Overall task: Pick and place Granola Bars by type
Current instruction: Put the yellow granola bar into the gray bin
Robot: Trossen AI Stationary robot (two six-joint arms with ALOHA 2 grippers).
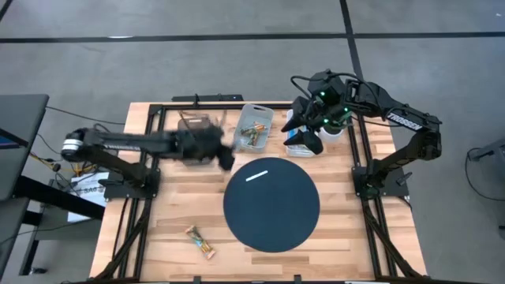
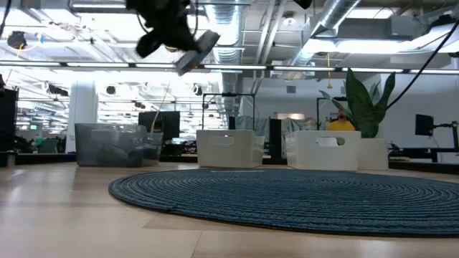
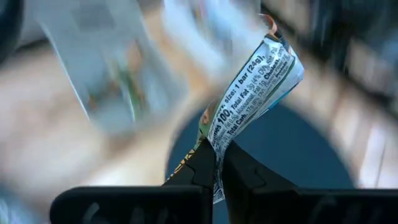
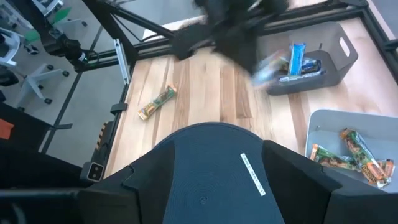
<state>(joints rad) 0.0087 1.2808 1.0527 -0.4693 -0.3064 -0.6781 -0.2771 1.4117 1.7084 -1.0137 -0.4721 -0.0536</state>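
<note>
My left gripper [image 3: 219, 171] is shut on a granola bar [image 3: 255, 87] in a shiny wrapper with printed nutrition text. It hangs in the air between the bins and the round dark blue mat [image 1: 272, 203], and the low view shows it high above the table [image 2: 188, 50]. Another orange-green bar [image 1: 200, 241] lies flat on the wood near the table's front left. A light bin [image 1: 256, 126] holds several orange-green bars, and a dark bin [image 4: 305, 62] holds blue ones. My right gripper [image 4: 211, 186] waits open, raised at the back right. My left gripper pinches one end of the bar's wrapper [image 3: 217, 149] between its two fingers. The rest of the bar sticks out past the fingertips, tilted, and is lifted clear of the table and the mat.
A thin white strip [image 1: 258, 174] lies on the mat's far part. A white bin [image 1: 300, 143] stands under my right gripper at the back right. Bare wood lies at the front, left and right of the mat. Black frame rails run along the table's edges.
</note>
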